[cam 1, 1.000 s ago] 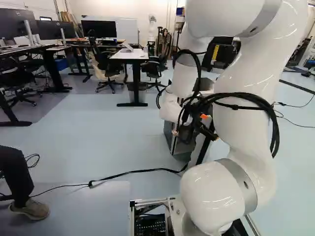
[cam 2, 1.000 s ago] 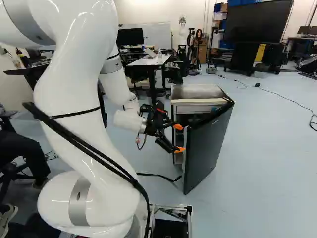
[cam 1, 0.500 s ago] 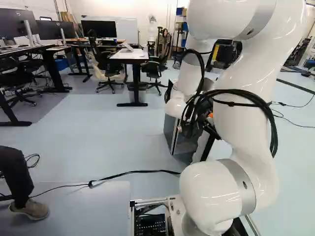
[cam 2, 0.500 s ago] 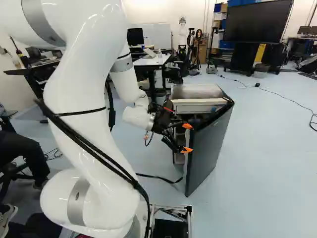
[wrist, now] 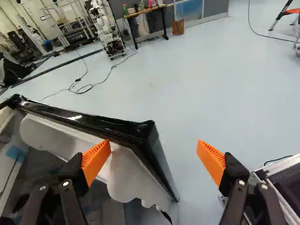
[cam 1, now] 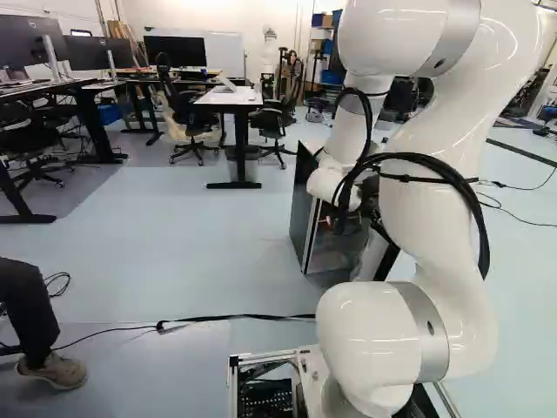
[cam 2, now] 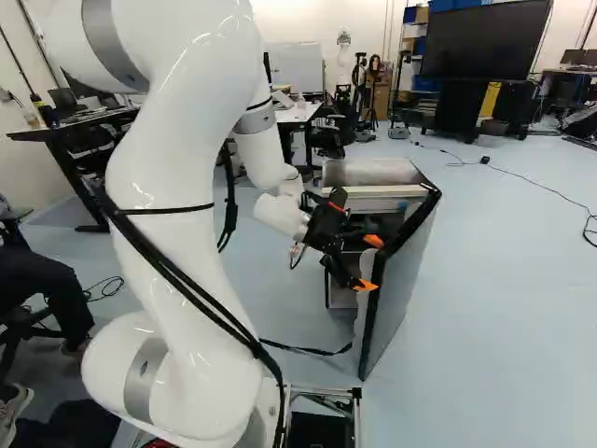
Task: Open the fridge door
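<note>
Base views look ahead past the arm (cam 2: 168, 224) at one fridge (cam 2: 368, 172), wrist view closer.

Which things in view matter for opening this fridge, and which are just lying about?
Part of the job:
- fridge door, standing open
- fridge body
- gripper, open, the door's corner showing between its fingers

Just about:
- black cable on the floor
- white-topped desk
- large screen
- another robot

At the right of the left base view, the glossy white arm (cam 1: 439, 209) has bulbous joints (cam 1: 365, 335), grey bands (cam 1: 425, 306) and black cables (cam 1: 439, 167); the gripper (cam 2: 369, 263) is black (ribbed pads (wrist: 96, 160), bright orange).
</note>
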### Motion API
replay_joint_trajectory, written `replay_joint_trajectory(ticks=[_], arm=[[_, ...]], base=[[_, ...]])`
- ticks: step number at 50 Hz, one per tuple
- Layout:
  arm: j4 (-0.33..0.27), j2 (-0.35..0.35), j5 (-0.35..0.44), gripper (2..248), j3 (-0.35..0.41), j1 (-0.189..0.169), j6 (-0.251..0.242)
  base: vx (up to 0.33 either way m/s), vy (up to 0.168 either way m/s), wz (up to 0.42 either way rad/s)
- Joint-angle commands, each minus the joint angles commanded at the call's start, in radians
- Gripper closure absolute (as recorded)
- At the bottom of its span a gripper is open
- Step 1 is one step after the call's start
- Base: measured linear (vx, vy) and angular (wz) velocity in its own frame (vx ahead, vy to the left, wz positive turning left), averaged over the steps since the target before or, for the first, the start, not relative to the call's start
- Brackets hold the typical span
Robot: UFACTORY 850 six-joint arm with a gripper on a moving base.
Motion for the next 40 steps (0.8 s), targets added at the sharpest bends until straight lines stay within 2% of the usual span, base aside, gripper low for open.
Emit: replay_joint_trajectory(ticks=[40], arm=[[0.082,-0.074,0.000,3,-0.133,-0.220,0.000]], base=[[0.000,0.000,0.000]])
